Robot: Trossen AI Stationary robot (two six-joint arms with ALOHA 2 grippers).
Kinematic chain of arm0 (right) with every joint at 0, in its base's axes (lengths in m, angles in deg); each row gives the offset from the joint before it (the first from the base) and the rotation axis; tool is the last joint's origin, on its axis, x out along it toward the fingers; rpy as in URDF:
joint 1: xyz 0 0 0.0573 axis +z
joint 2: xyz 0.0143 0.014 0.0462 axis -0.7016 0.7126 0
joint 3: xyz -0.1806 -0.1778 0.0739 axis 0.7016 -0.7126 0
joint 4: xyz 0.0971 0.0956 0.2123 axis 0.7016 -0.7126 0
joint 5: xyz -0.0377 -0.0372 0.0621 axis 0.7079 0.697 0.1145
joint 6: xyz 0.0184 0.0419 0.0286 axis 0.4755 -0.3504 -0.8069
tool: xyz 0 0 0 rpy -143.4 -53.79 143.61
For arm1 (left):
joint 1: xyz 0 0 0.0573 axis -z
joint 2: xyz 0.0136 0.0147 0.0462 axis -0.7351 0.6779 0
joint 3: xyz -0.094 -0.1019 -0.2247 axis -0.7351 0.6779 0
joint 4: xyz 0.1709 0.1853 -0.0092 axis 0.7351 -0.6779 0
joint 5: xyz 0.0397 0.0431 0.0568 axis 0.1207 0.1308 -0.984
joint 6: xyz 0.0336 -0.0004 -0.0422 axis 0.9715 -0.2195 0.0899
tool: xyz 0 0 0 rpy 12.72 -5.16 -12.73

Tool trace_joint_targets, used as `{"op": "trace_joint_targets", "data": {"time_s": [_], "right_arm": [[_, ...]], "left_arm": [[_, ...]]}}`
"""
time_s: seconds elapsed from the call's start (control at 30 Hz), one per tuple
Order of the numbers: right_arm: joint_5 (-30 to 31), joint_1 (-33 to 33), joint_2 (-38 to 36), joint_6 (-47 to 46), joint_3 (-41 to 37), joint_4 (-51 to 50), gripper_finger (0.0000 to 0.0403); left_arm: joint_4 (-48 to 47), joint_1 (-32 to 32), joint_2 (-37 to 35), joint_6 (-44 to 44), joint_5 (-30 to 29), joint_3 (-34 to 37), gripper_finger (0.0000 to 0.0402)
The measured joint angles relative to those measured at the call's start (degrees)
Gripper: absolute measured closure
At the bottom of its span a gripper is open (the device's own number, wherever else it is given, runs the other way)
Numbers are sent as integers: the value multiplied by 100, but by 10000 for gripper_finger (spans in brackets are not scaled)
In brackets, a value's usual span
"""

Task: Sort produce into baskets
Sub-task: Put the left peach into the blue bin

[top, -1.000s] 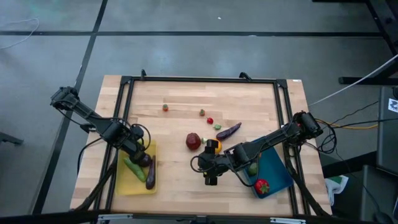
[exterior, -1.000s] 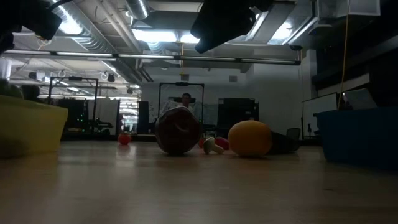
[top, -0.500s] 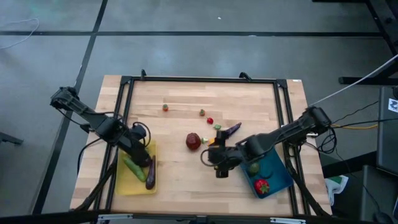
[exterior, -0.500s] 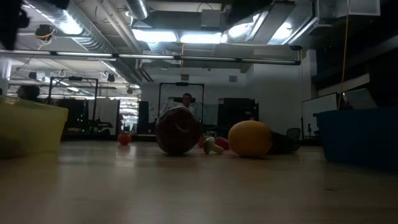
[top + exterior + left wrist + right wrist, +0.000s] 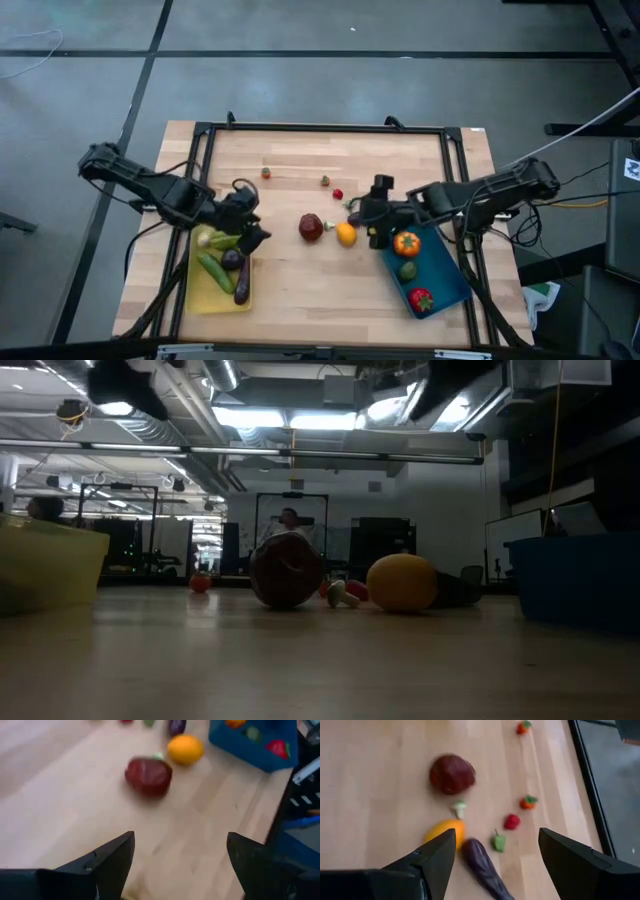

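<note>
On wooden table (image 5: 290, 290), scattered produce (image 5: 312, 228)

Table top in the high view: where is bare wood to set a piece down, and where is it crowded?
Bare wood lies between the yellow basket and blue basket along the near edge, and along the far edge behind the small pieces. Crowded: the middle, around the dark red apple, orange and right claw.
</note>
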Motion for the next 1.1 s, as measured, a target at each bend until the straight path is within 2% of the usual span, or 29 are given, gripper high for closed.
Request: {"op": "trace_joint_targets", "data": {"time_s": [0.13,0.27,0.47,0.63,0.83,1.1], "right_arm": [[-92,-373,-475,-4,-698,423,123],[-592,-820,-753,73,-1259,1103,123],[-1322,-1333,-708,159,-1663,1875,123],[-1399,-1509,-637,169,-1820,2132,123],[-1394,-1525,-506,188,-1866,2258,123],[-1397,-1524,-281,195,-1866,2255,123]], "left_arm": [[-16,-690,176,236,-144,1,91],[-390,-1674,423,308,-208,3,91],[-732,-3228,844,977,-168,125,91],[-593,-4251,1344,1573,-105,146,91],[197,-4837,2032,2041,375,146,91],[501,-4964,2934,2054,644,146,91]]}}
